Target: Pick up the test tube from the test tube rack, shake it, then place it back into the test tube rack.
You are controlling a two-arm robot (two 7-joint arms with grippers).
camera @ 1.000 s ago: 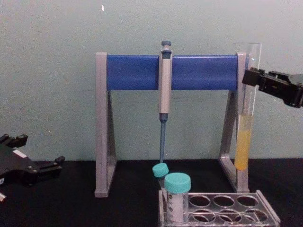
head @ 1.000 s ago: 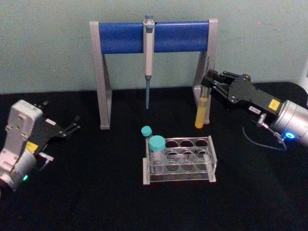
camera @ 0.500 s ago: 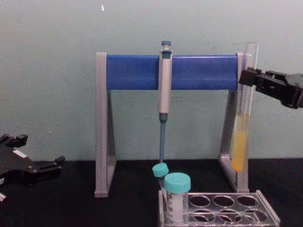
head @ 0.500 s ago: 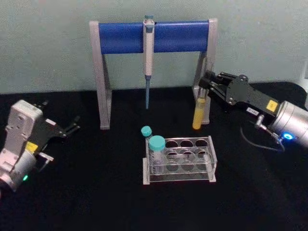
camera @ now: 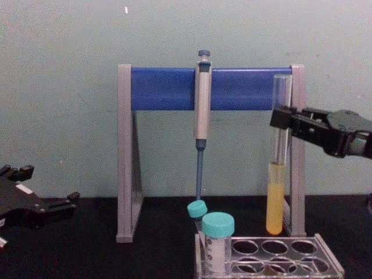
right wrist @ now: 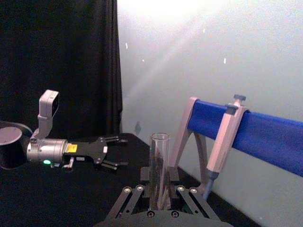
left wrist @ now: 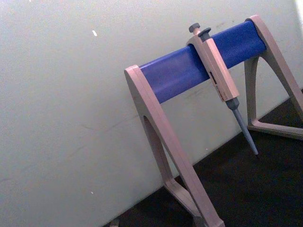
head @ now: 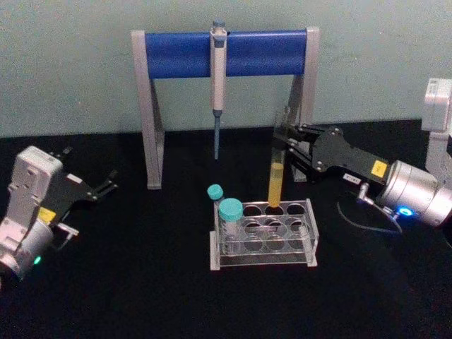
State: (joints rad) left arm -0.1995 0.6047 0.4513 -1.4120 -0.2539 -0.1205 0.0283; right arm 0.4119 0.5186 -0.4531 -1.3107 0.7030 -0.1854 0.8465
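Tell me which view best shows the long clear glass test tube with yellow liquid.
The chest view: the test tube stands side-on, rim to round bottom, in the right gripper above the clear plastic rack. The head view foreshortens it from above; the right wrist view gives its open upper end.

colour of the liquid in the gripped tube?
Yellow, low in the test tube; chest view shows it best.

The chest view's lower edge cuts off the rack (camera: 289, 254); in its wrist view the right claw (right wrist: 158, 184) hides the base of the tube (right wrist: 159, 153).
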